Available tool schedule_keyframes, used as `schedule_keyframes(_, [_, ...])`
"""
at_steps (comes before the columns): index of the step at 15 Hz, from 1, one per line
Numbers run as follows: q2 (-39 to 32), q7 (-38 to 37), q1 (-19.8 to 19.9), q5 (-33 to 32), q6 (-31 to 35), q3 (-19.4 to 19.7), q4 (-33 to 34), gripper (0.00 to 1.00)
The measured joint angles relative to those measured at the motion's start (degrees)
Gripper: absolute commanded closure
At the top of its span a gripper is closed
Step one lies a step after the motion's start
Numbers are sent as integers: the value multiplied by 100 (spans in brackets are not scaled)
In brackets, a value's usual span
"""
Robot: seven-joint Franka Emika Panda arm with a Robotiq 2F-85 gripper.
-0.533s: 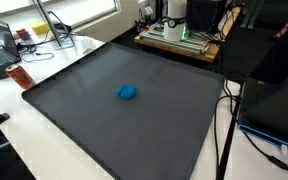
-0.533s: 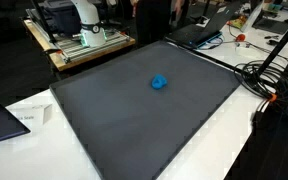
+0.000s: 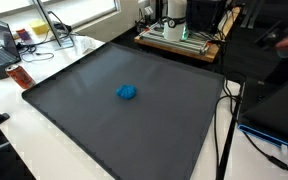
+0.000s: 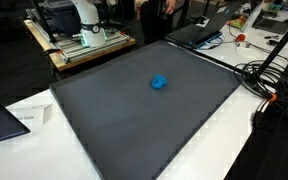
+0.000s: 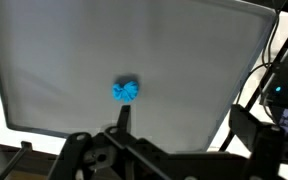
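Blue wad is lying alone near the middle of a dark grey mat, and both exterior views are showing it well apart from every edge, with nothing touching it. The mat is covering most of a white tabletop. At the far side the robot's base is standing on a raised platform, and a tangle of cables is trailing off the right edge. In the wrist view the wad is sitting slightly left of the mat's centre, and the pincer is hanging high above it, coming in from the near edge of that picture. Its fingers are standing wide apart with nothing between them, so it is released and holding nothing. The wad is looking crumpled and irregular, with folds and small lobes rather than a clean outline. Whether it is cloth, paper or soft plastic is too small to tell. Judging by that shape, it is probably very light and soft, giving under pressure rather than resisting, and not fragile. Being so light on a smooth mat, it is likely to slide or roll if nudged from one side only. The best hold is probably straight down across its thickest middle part, with both fingers reaching close to the mat and squeezing from opposite sides, not pinching at a loose outer fold that could pull free.
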State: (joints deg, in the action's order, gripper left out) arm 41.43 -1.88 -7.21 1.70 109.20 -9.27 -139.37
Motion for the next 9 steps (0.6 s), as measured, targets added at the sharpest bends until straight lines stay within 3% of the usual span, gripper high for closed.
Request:
schedule_keyframes(4, [-52, 313, -172, 201, 205, 102, 10, 0])
schedule_keyframes(9, [-170, 1161, -790, 987, 408, 383, 126, 0])
